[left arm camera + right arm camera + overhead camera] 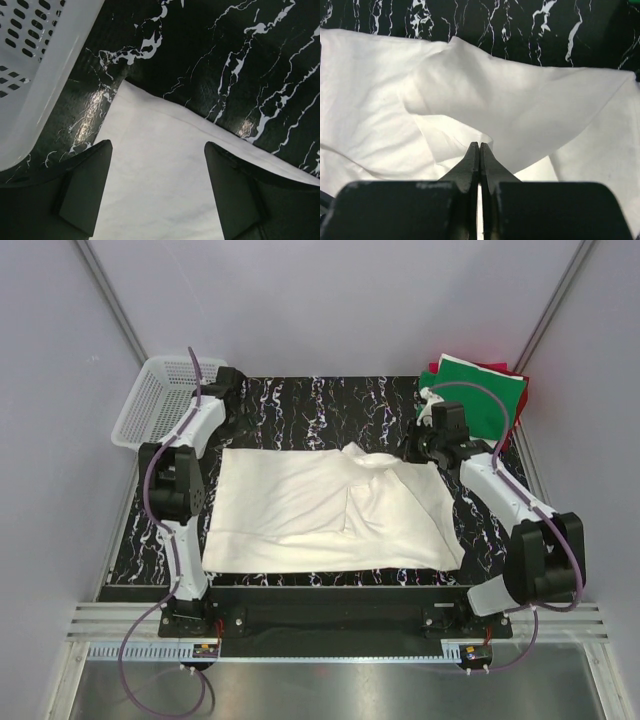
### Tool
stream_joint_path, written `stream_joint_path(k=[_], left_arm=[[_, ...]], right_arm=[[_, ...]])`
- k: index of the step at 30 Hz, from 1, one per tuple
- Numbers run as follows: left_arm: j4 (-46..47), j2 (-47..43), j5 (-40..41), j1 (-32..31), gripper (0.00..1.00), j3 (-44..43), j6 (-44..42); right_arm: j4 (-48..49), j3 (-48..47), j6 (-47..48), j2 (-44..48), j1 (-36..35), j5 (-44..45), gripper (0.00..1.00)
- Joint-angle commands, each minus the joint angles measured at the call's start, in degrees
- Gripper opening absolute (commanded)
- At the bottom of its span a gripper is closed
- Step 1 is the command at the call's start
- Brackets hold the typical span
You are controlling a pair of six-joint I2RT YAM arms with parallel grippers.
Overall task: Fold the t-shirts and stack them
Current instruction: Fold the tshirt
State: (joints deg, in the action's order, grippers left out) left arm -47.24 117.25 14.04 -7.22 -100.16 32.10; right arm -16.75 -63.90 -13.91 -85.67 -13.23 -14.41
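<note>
A cream-white t-shirt [320, 510] lies spread on the black marbled mat [300, 410], back side up, with no print showing. Its far right part is raised in a fold [520, 100]. My right gripper [415, 448] is shut, and its tips [479, 145] pinch the edge of that fold. My left gripper [222, 390] is open and empty. It hovers over the shirt's far left corner [150, 130], with the fingers [85, 185] on either side of the white cloth. Folded green and red t-shirts [480, 390] are stacked at the back right.
A white plastic mesh basket [155, 400] stands at the back left corner, close beside my left gripper; its wall fills the left wrist view's upper left [35, 60]. Grey walls close in the table on three sides.
</note>
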Motion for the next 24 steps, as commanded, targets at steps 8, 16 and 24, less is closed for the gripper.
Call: stream_joint_path(k=[8, 16, 24], left_arm=[[-7.77, 11.68, 8.01, -0.60, 0.81, -14.26, 6.48], [-7.77, 18.01, 9.24, -1.21, 0.80, -15.86, 8.95], [-5.75, 18.27, 9.86, -2.09, 0.48, -13.04, 10.53]], right_arm=[[2.86, 10.45, -3.40, 20.09, -0.04, 5.01, 0.00], [0.85, 14.86, -4.11, 28.72, -0.04, 7.03, 0.00], [0.41, 15.12, -3.93, 28.45, -0.04, 7.47, 0.00]])
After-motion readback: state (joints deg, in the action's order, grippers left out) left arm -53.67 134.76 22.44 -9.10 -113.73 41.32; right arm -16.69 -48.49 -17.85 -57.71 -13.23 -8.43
